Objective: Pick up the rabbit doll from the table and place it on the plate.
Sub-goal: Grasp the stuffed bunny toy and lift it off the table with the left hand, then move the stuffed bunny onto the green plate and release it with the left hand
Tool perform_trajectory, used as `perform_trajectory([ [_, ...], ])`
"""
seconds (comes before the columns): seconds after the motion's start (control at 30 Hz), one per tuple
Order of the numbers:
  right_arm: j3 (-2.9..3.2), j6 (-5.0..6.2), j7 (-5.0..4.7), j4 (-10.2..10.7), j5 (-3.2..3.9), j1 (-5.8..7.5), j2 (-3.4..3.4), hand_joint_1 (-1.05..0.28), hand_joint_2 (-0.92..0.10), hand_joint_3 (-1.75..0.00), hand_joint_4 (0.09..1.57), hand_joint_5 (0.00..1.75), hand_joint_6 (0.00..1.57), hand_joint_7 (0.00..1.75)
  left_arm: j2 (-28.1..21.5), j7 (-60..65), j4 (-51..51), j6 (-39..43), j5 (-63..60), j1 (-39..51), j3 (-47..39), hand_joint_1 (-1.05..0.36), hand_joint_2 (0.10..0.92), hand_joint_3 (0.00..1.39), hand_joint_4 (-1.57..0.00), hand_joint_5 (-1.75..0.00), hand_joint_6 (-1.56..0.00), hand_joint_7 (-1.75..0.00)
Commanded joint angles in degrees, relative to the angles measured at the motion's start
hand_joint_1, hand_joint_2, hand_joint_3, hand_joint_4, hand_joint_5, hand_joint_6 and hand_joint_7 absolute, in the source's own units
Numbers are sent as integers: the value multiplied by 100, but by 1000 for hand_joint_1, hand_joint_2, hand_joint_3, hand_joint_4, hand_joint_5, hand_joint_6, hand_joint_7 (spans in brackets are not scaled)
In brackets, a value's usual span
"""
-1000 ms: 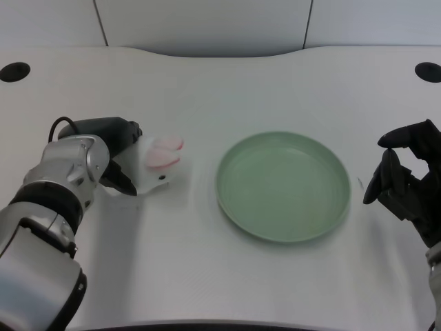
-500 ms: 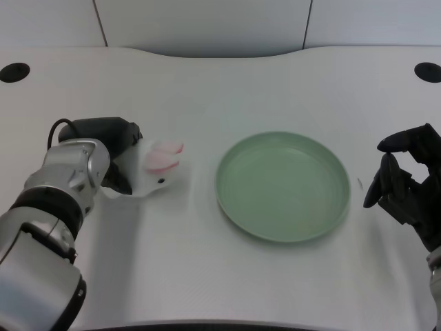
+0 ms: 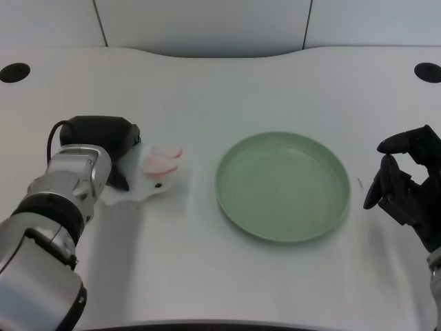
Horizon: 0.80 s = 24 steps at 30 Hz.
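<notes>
The rabbit doll [image 3: 157, 174] is white with pink ears and lies on the table left of the plate, its ears pointing toward the plate. My left hand [image 3: 105, 136] wraps around the doll's body from the left, with one dark finger in front of it, and is closing on it. Much of the doll's body is hidden by the hand. The green plate [image 3: 282, 186] sits in the middle right with nothing on it, about a hand's width from the doll's ears.
My right hand [image 3: 406, 181] waits at the right edge beside the plate, fingers curled. Two dark round holes [image 3: 14, 71] [image 3: 428, 71] sit at the table's far corners. A wall runs behind the table's far edge.
My left hand has closed further round the doll. The plate and right hand have not moved.
</notes>
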<state>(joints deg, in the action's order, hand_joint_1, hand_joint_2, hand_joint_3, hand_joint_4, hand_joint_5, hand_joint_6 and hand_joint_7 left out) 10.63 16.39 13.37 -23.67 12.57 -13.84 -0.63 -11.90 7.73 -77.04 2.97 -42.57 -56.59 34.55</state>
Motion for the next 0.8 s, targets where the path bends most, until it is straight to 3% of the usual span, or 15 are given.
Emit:
perform_trajectory([
  [0.03, 58, 84, 13, -43, 47, -25, -100, -267, -790, -942, 891, 1746, 443, 1746, -95, 30, -87, 2, -49, 160, 30, -244, 896, 2, -925, -897, -927, -212],
  [0.07, 58, 89, 14, -48, 48, -26, -101, -267, -790, -941, 891, 1746, 444, 1746, -95, 31, -88, 3, -49, 160, 29, -244, 896, 2, -926, -895, -930, -206],
  [0.17, -31, -207, -231, 292, -69, 80, -30, -244, -801, -927, 839, 1746, 421, 1746, -155, -218, 4, 27, 679, 11, -710, -265, 916, 41, -833, -850, -994, -235],
  [0.23, -58, -342, -290, 403, -55, 98, -9, -224, -826, -894, 812, 1746, 394, 1746, -206, -381, 60, 49, 790, -144, -824, -246, 920, 52, -759, -805, -1011, -247],
  [0.27, -63, -379, -298, 427, -38, 100, -4, -213, -836, -891, 810, 1746, 392, 1746, -222, -427, 82, 60, 801, -193, -838, -227, 920, 71, -730, -953, -965, -431],
  [0.3, -68, -438, -313, 463, -24, 102, 2, -202, -842, -887, 809, 1746, 391, 1746, -247, -453, 119, 132, 831, -243, -880, -220, 921, 77, -696, -1055, -801, -774],
  [0.33, -74, -511, -338, 515, -17, 111, 11, -195, -844, -885, 809, 1746, 391, 1746, -268, -474, 155, 213, 859, -291, -924, -220, 921, 76, -693, -1037, -746, -848],
  [0.43, -97, -677, -389, 651, -39, 139, 14, -195, -846, -877, 801, 1746, 386, 1746, -303, -538, 222, 423, 917, -396, -1002, -233, 921, 70, -706, -981, -719, -861],
  [0.5, -119, -723, -389, 707, -64, 154, 0, -161, -851, -889, 788, 1746, 377, 1746, -312, -580, 274, 596, 946, -502, -1025, -175, 921, 113, -771, -1131, -634, -1345],
  [0.6, -132, -747, -393, 735, -64, 163, -8, -149, -847, -900, 782, 1746, 373, 1746, -317, -597, 279, 664, 946, -534, -1038, -160, 921, 124, -789, -1191, -593, -1525],
  [0.63, -139, -730, -318, 692, -36, 144, -35, -148, -846, -902, 781, 1746, 372, 1746, -273, -590, 316, 691, 900, -614, -994, -159, 921, 124, -790, -1195, -590, -1533],
  [0.67, -145, -716, -262, 659, -15, 129, -55, -153, -837, -925, 793, 1746, 385, 1746, -240, -583, 344, 711, 865, -673, -960, -143, 908, 111, -820, -1471, -631, -1659],
  [0.7, -150, -706, -219, 617, -2, 109, -71, -155, -834, -935, 797, 1746, 389, 1746, -186, -538, 380, 740, 809, -737, -906, -137, 904, 106, -825, -1575, -645, -1702],
  [0.73, -158, -736, -217, 612, -10, 100, -81, -156, -830, -942, 800, 1746, 393, 1746, -139, -507, 410, 781, 750, -791, -847, -137, 906, 97, -761, -1469, -630, -1564],
  [0.8, -165, -779, -236, 623, -27, 96, -87, -157, -823, -946, 802, 1746, 395, 1746, -101, -477, 430, 822, 698, -830, -786, -150, 913, 60, -770, -1137, -747, -1152],
])
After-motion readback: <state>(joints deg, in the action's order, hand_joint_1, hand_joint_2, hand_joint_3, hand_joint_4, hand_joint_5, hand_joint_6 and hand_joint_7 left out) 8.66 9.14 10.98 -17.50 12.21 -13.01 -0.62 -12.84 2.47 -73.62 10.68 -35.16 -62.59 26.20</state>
